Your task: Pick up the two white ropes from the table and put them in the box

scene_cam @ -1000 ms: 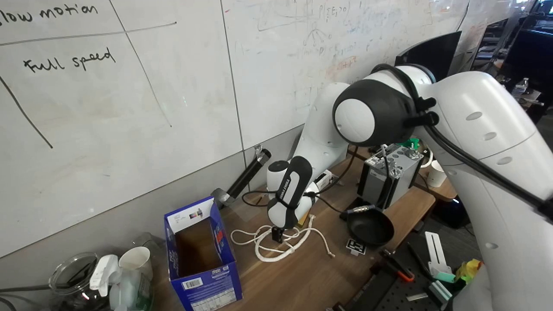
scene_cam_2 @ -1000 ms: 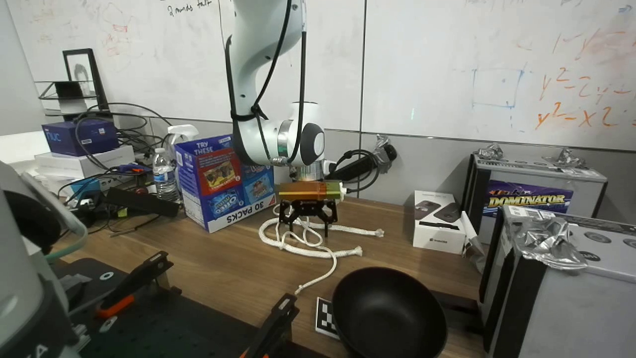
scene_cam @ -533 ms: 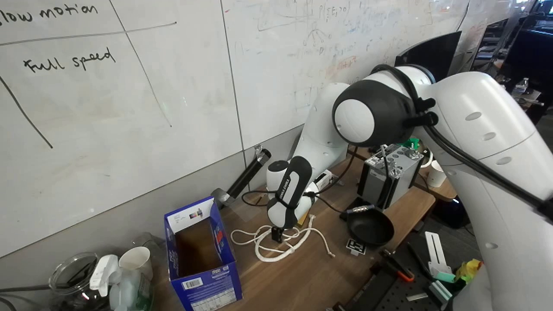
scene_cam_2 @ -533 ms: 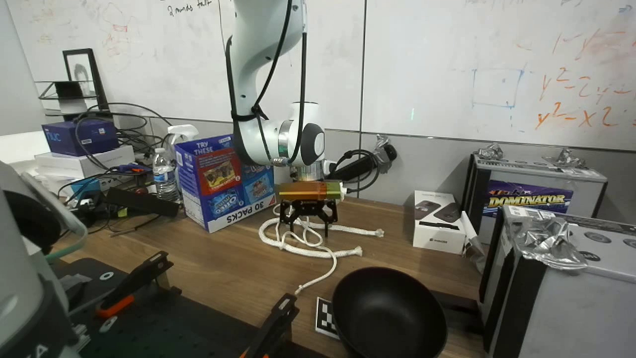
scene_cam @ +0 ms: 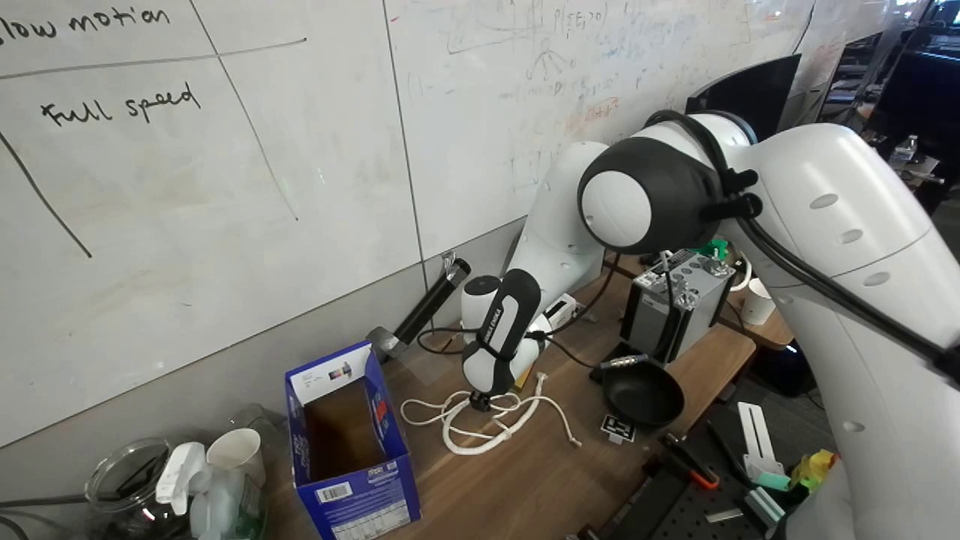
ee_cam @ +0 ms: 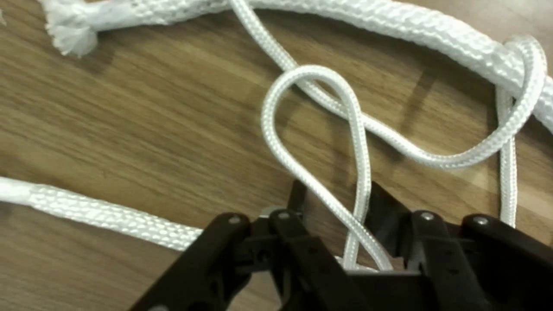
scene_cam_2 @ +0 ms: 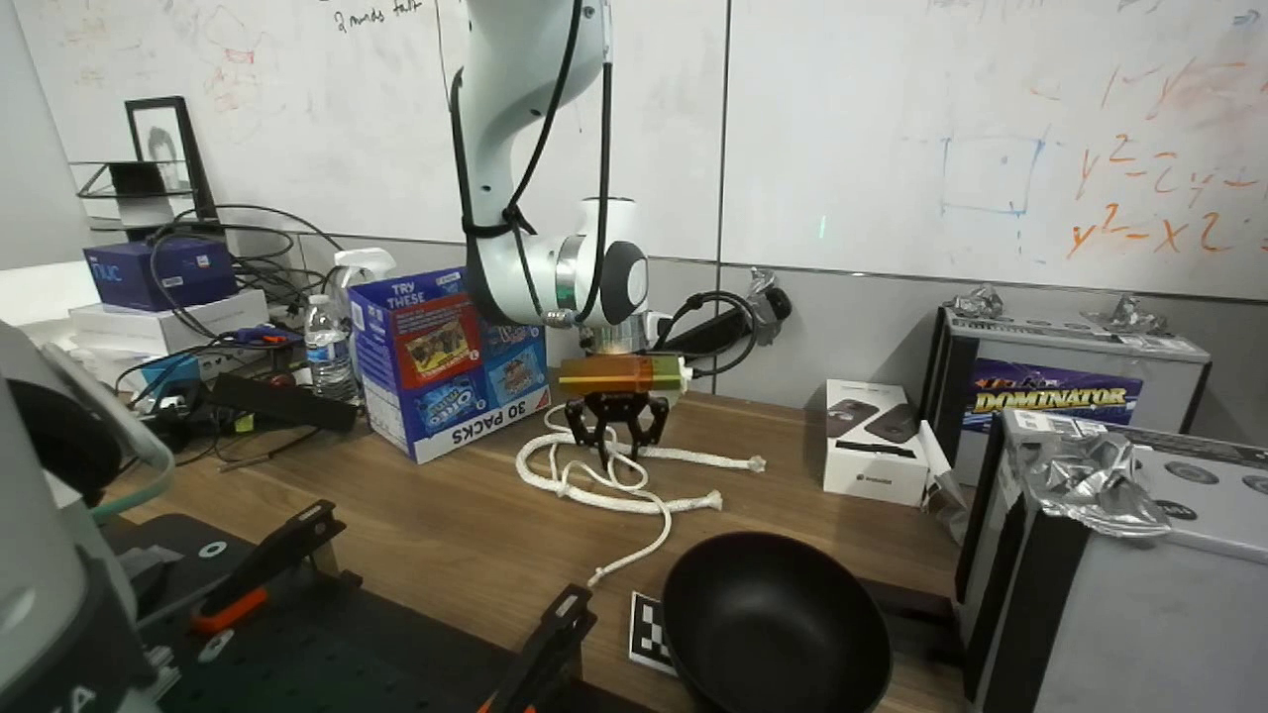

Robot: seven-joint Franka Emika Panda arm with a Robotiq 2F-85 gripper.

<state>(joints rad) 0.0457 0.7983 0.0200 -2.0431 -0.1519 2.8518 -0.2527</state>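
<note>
Pincer [ee_cam: 337, 201] narrow, jaws a little apart; a loop of thin rope [ee_cam: 360, 125] lies between them, contact can't be told. Wrist view: thick rope [ee_cam: 389, 20] arcs from 10 to 2 o'clock, the thin one wrapped around it at 2. Both ropes rest on the worktop [scene_cam: 517, 487]. In an exterior view: box [scene_cam: 360, 491] at 9 o'clock from the pincer, pan [scene_cam: 641, 396] at 3.

From here I read "TRY THESE" and "30 PACKS" on the box [scene_cam_2: 446, 371], "nuc" on the far-left carton [scene_cam_2: 163, 279], "DOMINATOR" on the far-right case [scene_cam_2: 1070, 361], "full speed" on the whiteboard [scene_cam: 315, 150].
</note>
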